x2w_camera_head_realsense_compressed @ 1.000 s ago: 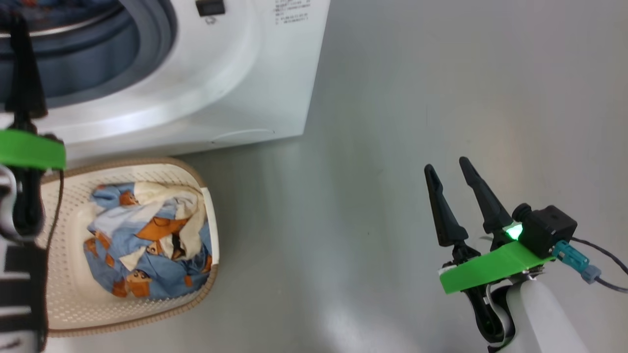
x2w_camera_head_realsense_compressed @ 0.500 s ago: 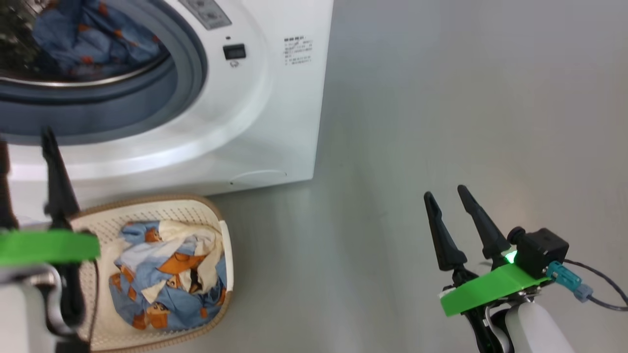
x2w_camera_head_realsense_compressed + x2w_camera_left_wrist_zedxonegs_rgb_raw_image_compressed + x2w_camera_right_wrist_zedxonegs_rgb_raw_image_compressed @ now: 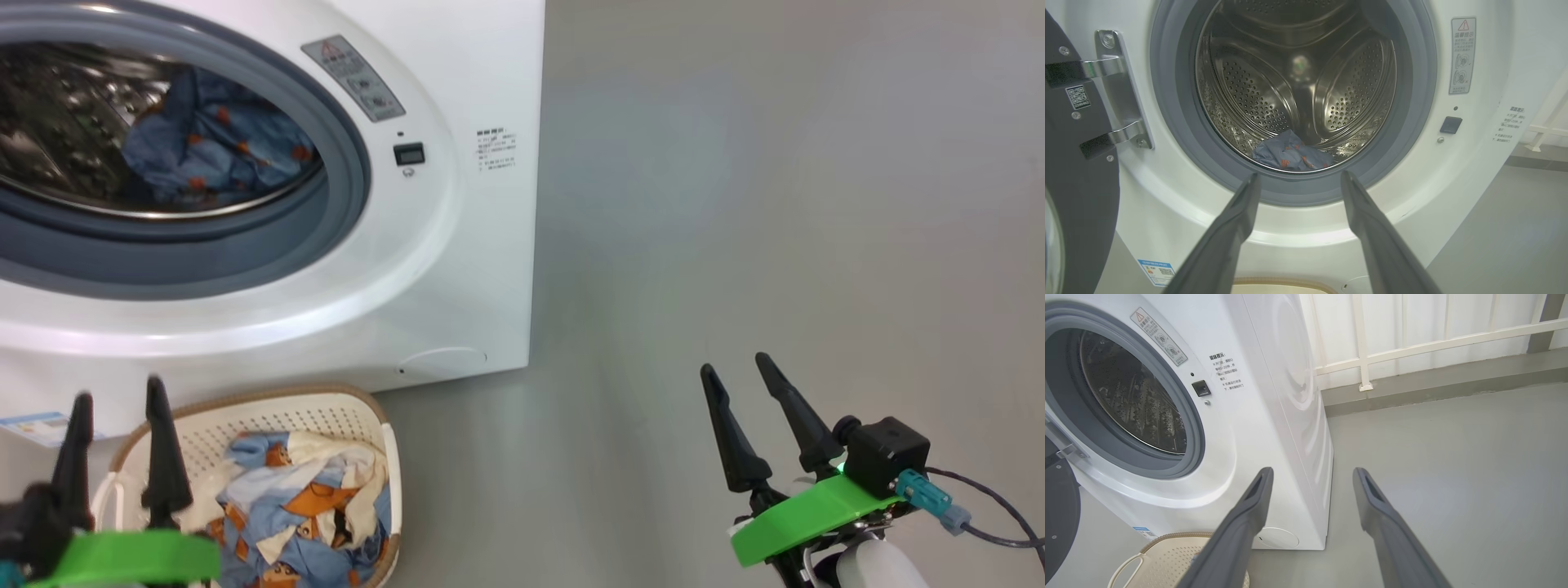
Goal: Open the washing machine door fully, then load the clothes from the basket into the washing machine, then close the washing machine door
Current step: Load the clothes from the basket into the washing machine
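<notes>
The washing machine point(image 3: 457, 269) stands with its drum open, and one light-blue garment point(image 3: 212, 147) lies inside on the steel drum point(image 3: 1298, 81). The washing machine door point(image 3: 1081, 192) is swung wide to the left on its hinge point(image 3: 1122, 85). On the floor in front sits the cream basket point(image 3: 363, 408), with more light-blue clothes point(image 3: 302, 506) in it. My left gripper point(image 3: 118, 392) is open and empty above the basket's left side, pointing at the drum mouth point(image 3: 1300, 174). Over the bare floor to the right, my right gripper point(image 3: 735, 366) is open and empty.
Grey floor point(image 3: 735, 204) stretches to the right of the machine. A white railing and wall base point(image 3: 1412, 347) run behind it. A blue label sticker point(image 3: 33, 426) is on the machine's lower front.
The head view has tilted up, so more of the drum shows. My left gripper has drawn back from the machine's opening. Both grippers stay open.
</notes>
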{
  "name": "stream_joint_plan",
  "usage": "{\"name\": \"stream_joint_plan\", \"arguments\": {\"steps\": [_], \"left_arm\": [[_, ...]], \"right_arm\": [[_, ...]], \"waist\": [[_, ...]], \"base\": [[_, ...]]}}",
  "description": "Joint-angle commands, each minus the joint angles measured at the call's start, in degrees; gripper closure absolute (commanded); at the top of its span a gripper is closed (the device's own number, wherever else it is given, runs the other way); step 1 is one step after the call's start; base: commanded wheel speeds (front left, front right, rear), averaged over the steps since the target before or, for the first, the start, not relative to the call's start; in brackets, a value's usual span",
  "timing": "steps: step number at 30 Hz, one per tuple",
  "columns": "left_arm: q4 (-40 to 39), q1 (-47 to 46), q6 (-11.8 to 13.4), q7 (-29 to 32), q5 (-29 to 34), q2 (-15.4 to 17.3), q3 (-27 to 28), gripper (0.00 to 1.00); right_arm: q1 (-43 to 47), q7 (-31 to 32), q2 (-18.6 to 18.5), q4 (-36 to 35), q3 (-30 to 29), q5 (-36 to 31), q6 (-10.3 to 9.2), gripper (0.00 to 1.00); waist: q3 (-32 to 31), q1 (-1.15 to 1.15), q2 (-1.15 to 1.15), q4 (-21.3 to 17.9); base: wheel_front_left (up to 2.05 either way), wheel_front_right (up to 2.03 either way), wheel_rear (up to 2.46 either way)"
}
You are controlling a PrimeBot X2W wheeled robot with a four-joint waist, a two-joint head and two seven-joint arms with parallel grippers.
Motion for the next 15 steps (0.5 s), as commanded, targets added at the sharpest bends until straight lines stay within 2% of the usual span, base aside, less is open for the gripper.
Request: {"name": "stream_joint_plan", "arguments": {"steps": [1, 11, 15], "left_arm": [[-2.0, 1.1, -0.2, -0.3, 0.8, 0.9, 2.1, 0.0], [-4.1, 10.7, -0.2, -0.3, 3.3, 0.3, 2.4, 0.0], [-4.8, 12.9, 1.1, -0.3, 2.5, 0.2, 1.5, 0.0]], "right_arm": [[0.8, -0.3, 0.2, -1.1, 1.9, -0.8, 0.35, 0.0], [3.4, -0.3, 0.2, -1.5, 1.6, -1.8, 0.35, 0.0], [4.2, -0.3, 0.2, -2.0, 1.1, -2.5, 0.35, 0.0]], "waist": [[-2.1, 0.0, 0.0, 0.0], [-6.4, 0.0, 0.0, 0.0], [-7.5, 0.0, 0.0, 0.0]], "base": [[0.0, 0.0, 0.0], [0.0, 0.0, 0.0], [0.0, 0.0, 0.0]]}}
